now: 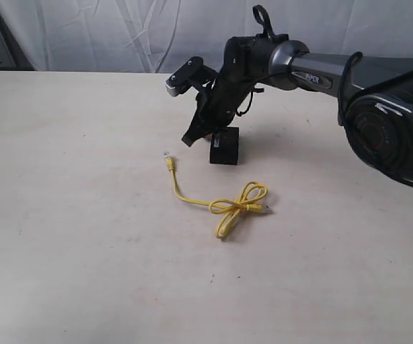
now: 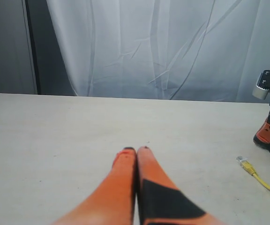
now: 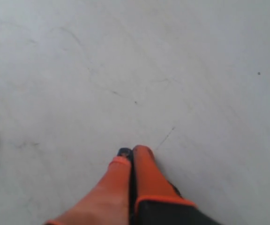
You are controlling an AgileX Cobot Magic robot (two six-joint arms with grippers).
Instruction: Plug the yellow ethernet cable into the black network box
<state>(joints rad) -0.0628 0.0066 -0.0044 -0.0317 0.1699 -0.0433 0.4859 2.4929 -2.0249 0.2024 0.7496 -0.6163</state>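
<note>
The yellow ethernet cable point(image 1: 221, 206) lies loose on the table with a knotted loop at one end. Its clear plug point(image 1: 167, 155) points toward the back of the table, not at the black network box point(image 1: 224, 147), which sits off to its right. My right gripper point(image 1: 192, 138) reaches in from the right and angles down with its tips at the table, right beside the box. In the right wrist view its orange fingers point(image 3: 132, 151) are shut with only bare table under them. The left gripper point(image 2: 136, 149) is shut and empty, high over the table. The cable's plug end point(image 2: 242, 161) lies well off to its side.
The pale tabletop point(image 1: 84, 215) is ringed by white curtains point(image 1: 120, 29) at the back. The right arm's bulky base link point(image 1: 386, 122) fills the right side. The right wrist's camera housing point(image 2: 265, 84) and orange fingertips point(image 2: 266, 133) show at the edge of the left wrist view.
</note>
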